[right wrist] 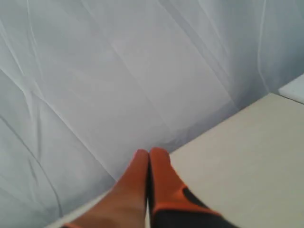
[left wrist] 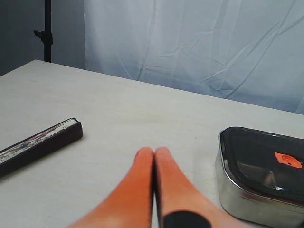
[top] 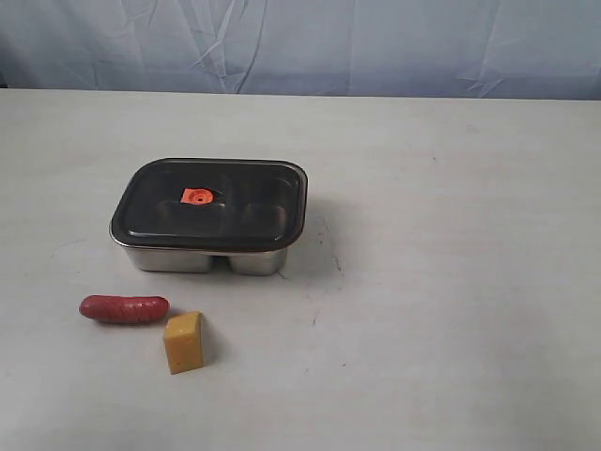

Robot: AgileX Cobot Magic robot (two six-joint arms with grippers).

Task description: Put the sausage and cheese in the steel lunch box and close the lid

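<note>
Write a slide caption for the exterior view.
Sausage and cheese lie on the table near the steel lunch box, lid on.

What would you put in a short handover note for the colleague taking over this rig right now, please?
Left gripper: shut, empty, above the table beside the steel lunch box.
Right gripper: shut, empty, facing the backdrop, away from the work.
Lid: sitting on the lunch box.
Sausage and cheese: on the table close together, in front of the box, outside it.
Done: nothing yet.
Left: take the lid off, put the sausage and the cheese in the box, then close the lid.
</note>
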